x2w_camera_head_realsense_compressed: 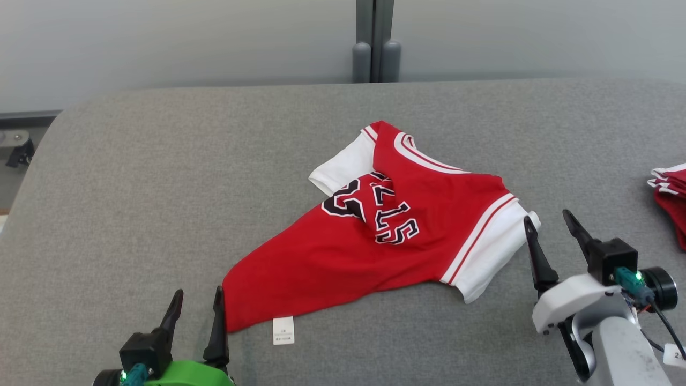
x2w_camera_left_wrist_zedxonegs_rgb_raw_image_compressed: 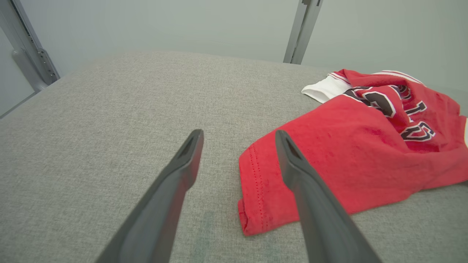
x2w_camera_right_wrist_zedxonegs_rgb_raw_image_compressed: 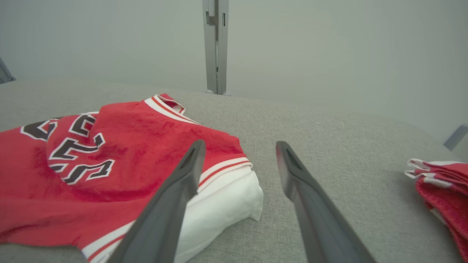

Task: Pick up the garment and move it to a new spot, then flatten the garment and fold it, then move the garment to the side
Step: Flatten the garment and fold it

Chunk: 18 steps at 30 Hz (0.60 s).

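The red jersey-style T-shirt with white sleeves, striped trim and black-and-white chest lettering lies free near the middle of the grey cloth-covered table. It is rumpled and skewed: the collar points to about 12 o'clock, one red hem corner trails out to 7 o'clock, and a white sleeve reaches toward 4 o'clock. A fold runs across the chest and buckles the lettering.

The left pincer hovers just beside the hem corner with its fingers apart and nothing between them. A small white care label lies just past that corner. The right pincer also stands apart and empty, at the outer edge of the 4 o'clock sleeve. Its near finger is above the cloth, not touching it. A smaller red pile with white-striped hems sits well apart at 3 o'clock.

With one pincer at each end of the shirt, flattening looks like the step in hand; folding is not yet begun. The next move likely calls for each pincer to drop onto its own edge, clamp a single layer, and draw outward toward 7 and 4 o'clock to pull out the chest fold.
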Motion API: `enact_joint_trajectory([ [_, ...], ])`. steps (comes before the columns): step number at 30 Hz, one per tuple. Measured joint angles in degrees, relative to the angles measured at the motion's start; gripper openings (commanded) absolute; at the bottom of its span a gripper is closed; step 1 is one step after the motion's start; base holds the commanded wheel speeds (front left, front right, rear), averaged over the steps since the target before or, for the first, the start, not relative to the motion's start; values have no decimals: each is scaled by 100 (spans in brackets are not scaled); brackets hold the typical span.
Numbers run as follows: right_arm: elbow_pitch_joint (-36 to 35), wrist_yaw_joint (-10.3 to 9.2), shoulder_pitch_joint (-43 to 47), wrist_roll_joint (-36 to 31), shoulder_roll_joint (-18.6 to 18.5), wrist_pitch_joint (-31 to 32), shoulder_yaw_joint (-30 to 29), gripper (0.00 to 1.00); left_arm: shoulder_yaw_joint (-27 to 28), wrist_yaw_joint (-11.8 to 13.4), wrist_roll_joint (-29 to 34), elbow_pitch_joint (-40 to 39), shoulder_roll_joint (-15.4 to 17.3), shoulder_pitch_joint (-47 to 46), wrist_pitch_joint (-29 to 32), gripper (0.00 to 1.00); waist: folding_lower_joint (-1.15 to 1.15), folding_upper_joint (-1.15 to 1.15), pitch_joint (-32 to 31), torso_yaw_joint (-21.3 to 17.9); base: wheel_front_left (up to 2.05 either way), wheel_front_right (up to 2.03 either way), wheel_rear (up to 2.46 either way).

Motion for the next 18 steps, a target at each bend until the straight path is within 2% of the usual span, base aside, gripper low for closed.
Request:
enact_joint_trajectory([
  [7,-53,0,579,90,3,0,-64,100,-111,0,-55,57,-1,229,0,100,0,0,-205,-123,0,0,0],
  [18,143,0,419,-34,7,0,-97,100,-352,1,-322,684,-2,27,0,100,0,0,89,-127,0,0,0],
])
